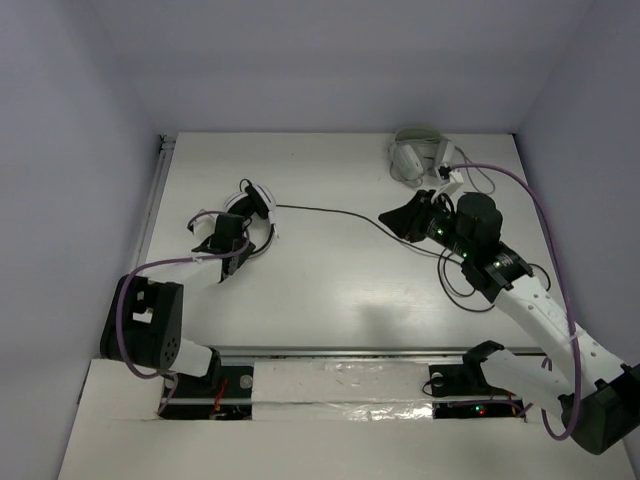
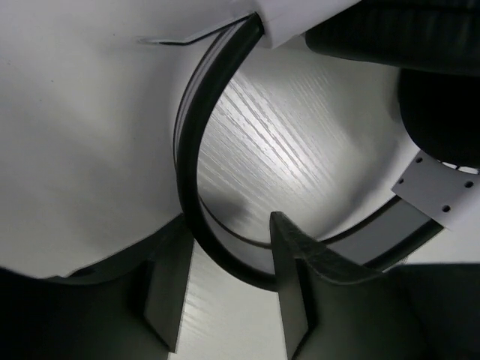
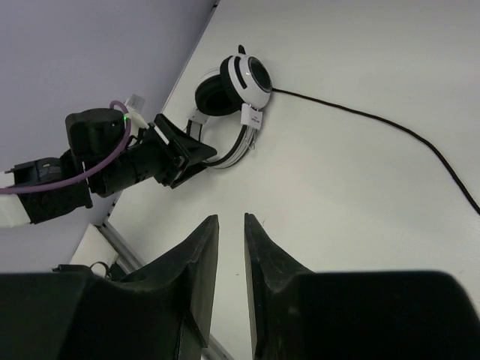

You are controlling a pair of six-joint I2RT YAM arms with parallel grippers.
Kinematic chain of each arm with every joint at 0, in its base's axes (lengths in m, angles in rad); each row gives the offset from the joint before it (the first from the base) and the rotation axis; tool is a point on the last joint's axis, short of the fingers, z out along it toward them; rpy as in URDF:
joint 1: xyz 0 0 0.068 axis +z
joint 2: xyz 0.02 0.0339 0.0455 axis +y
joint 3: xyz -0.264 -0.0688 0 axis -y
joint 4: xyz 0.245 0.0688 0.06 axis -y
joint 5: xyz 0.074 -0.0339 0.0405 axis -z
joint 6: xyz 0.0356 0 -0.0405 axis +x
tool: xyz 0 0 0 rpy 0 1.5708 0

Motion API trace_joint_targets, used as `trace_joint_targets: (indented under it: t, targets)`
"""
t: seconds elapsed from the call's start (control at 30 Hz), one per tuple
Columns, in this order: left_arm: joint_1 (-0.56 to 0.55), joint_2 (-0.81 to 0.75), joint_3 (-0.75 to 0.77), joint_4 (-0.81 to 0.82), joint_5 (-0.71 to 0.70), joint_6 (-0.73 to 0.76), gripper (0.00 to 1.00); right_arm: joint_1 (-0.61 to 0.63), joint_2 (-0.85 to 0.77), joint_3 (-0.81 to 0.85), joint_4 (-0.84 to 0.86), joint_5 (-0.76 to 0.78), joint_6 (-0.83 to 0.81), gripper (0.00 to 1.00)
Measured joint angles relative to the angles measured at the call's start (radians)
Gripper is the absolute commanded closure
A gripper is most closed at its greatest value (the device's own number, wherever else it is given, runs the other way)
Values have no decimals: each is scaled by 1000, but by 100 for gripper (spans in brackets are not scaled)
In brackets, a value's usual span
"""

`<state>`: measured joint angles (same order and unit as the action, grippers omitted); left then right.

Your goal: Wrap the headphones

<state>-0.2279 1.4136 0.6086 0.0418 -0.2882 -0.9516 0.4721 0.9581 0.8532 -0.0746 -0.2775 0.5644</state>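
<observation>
Headphones: the headphones (image 1: 250,215) lie flat on the left part of the bench (image 1: 330,320), with the ear cups close together and the white shells showing.
Headband: the thin black headband (image 2: 191,150) curves toward the left arm and passes between the two fingers of that arm.
Cable: the cable (image 1: 330,212) leaves one ear cup (image 3: 251,75) and runs in a long loose line to the right across the bench. It goes under the right arm, and there seem to be slack loops beside that arm. None of it is wound around the headphones.
Left end effector: the left end effector (image 2: 225,247) is at the headband, one finger on each side. Bare bench shows between one finger and the band, so I judge it is moderately wide and not clamped.
Right end effector: the right end effector (image 3: 231,225) hovers over the far part of the cable and points toward the headphones. Its fingers leave only a narrow gap, and I see nothing in it.
Other thing: pale grey headphones (image 1: 415,155) lie at the far right edge, well apart.
Step in hand: I judge this is the early part, securing the headphones and reaching for the cable. The wrapping itself is not yet begun.
Next move: the left side needs a firm hold on the band. The right side must widen, come down on the thin cable, close on it, and then carry it around the band without pulling the headphones away.
</observation>
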Motion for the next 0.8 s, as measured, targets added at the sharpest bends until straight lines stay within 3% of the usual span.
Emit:
trace_joint_targets:
  t: [0.27, 0.43, 0.5, 0.57, 0.67, 0.8]
  targets:
    - [1, 37, 29, 1, -13, 64, 99, 1, 7, 0, 0, 4, 2, 74]
    - [-11, 52, 74, -41, -15, 176, 100, 1, 18, 0, 12, 17, 15, 75]
    - [-10, 55, 84, -77, -27, 189, 93, 2, 28, 0, 24, 28, 26, 75]
    - [-8, 61, 93, -101, -44, 194, 76, 4, 35, 0, 37, 39, 37, 75]
    - [-6, 64, 104, -107, -57, 210, 63, 10, 41, 0, 49, 47, 51, 75]
    - [-6, 76, 106, -103, -48, 224, 55, 20, 45, 0, 56, 61, 58, 75]
